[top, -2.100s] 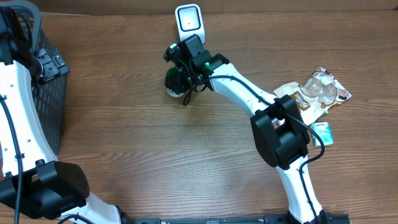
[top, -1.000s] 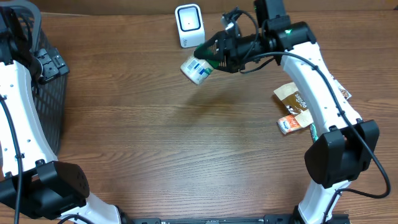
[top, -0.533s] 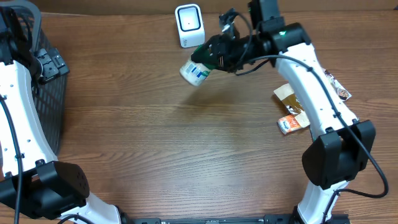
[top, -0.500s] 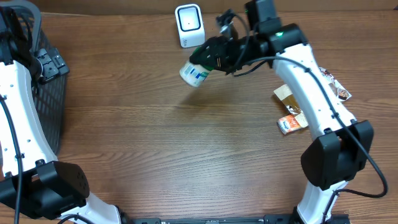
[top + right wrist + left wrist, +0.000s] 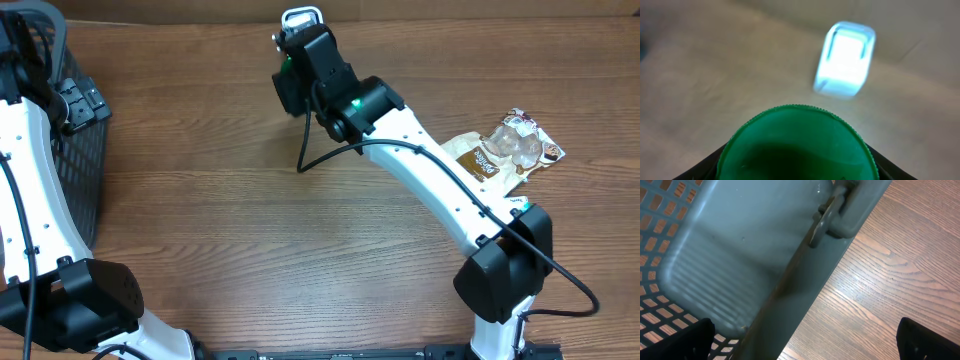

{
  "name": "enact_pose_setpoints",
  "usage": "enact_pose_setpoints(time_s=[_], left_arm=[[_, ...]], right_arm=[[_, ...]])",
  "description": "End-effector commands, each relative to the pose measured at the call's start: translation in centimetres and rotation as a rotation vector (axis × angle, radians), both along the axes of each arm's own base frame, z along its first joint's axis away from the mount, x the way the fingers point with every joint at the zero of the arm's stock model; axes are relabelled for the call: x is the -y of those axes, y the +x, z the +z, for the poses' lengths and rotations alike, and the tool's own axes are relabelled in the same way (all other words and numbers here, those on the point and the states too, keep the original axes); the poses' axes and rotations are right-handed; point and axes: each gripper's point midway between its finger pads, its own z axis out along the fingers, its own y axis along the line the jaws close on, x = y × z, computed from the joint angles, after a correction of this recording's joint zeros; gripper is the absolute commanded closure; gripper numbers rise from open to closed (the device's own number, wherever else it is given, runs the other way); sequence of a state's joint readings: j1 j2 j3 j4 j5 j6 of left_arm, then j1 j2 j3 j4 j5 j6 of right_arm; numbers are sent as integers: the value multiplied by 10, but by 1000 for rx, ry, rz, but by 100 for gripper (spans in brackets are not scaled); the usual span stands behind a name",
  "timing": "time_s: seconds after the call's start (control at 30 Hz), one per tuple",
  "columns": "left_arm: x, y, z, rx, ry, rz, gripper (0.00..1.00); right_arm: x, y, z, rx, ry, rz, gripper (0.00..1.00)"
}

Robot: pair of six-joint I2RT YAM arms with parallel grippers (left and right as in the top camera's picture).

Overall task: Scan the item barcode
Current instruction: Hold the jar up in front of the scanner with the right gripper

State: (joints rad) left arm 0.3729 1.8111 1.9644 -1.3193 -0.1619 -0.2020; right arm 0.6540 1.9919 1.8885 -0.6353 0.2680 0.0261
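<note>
I am watching the round container with the green ridged lid (image 5: 796,145) sitting between the fingers of the right gripper (image 5: 288,88). The gripper is clamping it from both sides, its jaws standing partway apart around it. The lid is filling the lower middle of the wrist view and facing the camera. Just beyond the fingertips, the small white box-shaped barcode scanner (image 5: 845,59) is standing on the brown wooden table (image 5: 250,230), looking blurred. From overhead the wrist is covering the container, and only the scanner's top edge is showing past the hand. Well away from the hand, off to the side of its arm, a brown and white crinkled snack packet (image 5: 505,148) is lying flat. The left gripper (image 5: 802,342) is hanging spread wide with nothing in it, over the rim of the dark plastic mesh basket (image 5: 740,255).
</note>
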Motion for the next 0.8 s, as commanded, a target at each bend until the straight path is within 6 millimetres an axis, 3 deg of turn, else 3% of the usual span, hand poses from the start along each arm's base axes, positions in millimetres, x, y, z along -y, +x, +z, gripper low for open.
enact_pose_setpoints(time_s=[0.0,0.23,0.37,0.6,0.77], left_arm=[[6,4,-5,-13,-6,-26,0],[6,4,-5,-13,-6,-26,0],[6,4,-5,-13,-6,-26,0],[6,4,-5,-12,-6,-26,0],[8,5,-5,-13,-6,-33,0]], right_arm=[[26,32,8,152,-156,-114,74],[15,84,49,487,-260,-61,76],[16,107,58,628,-324,-52,75],[19,142,27,724,-385,24,75],[11,153,1,745,-348,100,76]])
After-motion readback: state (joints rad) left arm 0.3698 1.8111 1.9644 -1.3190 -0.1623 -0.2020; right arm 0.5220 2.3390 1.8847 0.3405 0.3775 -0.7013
